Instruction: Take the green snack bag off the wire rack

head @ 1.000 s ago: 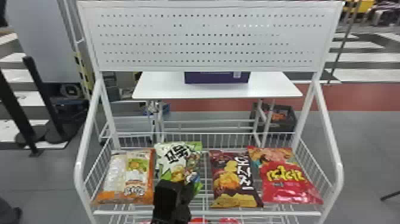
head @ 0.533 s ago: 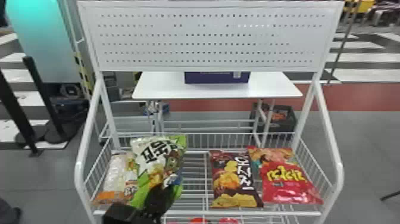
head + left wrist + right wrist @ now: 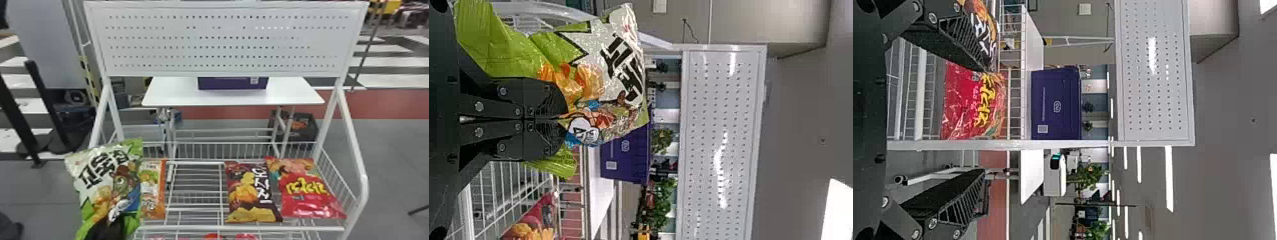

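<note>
- Left gripper (image 3: 565,118), its two flat black fingers closed on the lower part of the green-and-white plastic snack bag (image 3: 108,182), holds it at the rack's left side. Slick film is the weak point: pinched low, with much of the bag rising above the fingertips, it could pivot or slide out if the arm swung fast.
- Beside it runs the sloping white tubular side rail (image 3: 100,118); a sideways path taken too low might catch the bag there, and the pull could twist it loose.
- Orange-and-white snack bag (image 3: 153,191) lies partly behind the green one in the head view. Whether they touch cannot be told — if they do, a low drag could shift it.
- White wire rack (image 3: 242,228) bears the other bags. Its front rail could snag a drooping lower corner unless the bag is kept high while being drawn away.
- Dark maroon snack bag (image 3: 252,194) and glossy red snack bag (image 3: 311,194) lie on the right half, well apart from the held one.
- Right gripper (image 3: 989,121) waits near these two, fingers spread — a stray move could nudge them.
</note>
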You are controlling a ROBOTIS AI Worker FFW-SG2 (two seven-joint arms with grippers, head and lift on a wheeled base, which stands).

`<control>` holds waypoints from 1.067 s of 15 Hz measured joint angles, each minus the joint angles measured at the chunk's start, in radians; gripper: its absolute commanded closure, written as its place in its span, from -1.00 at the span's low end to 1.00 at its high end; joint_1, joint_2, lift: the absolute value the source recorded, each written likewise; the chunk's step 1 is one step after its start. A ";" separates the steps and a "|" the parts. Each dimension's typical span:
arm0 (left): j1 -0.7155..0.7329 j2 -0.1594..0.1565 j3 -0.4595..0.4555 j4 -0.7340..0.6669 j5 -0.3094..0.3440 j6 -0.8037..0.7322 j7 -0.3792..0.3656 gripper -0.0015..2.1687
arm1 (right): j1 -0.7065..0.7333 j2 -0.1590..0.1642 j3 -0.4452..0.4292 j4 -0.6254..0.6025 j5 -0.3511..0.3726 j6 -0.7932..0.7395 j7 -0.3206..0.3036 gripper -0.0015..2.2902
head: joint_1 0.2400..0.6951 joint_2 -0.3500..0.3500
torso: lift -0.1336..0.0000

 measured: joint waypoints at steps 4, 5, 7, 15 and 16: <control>0.114 -0.004 0.031 0.010 -0.011 -0.149 0.011 0.65 | 0.000 -0.003 0.002 0.004 -0.003 0.000 0.000 -0.85 | 0.14 0.00 | 1.00; 0.128 -0.006 0.039 0.015 -0.011 -0.166 0.012 0.65 | 0.000 -0.004 0.002 0.005 -0.004 0.000 0.000 -0.85 | 0.14 0.00 | 1.00; 0.150 -0.013 0.056 0.022 -0.011 -0.189 0.016 0.65 | 0.000 -0.005 0.003 0.006 -0.005 0.000 0.000 -0.85 | 0.14 0.00 | 1.00; 0.190 -0.017 0.076 0.022 -0.014 -0.250 0.014 0.65 | 0.010 -0.008 0.006 -0.002 -0.007 -0.003 0.000 -0.85 | 0.14 0.00 | 1.00; 0.190 -0.017 0.076 0.022 -0.014 -0.252 0.013 0.65 | 0.011 -0.008 0.006 -0.004 -0.008 -0.003 0.000 -0.85 | 0.14 0.00 | 1.00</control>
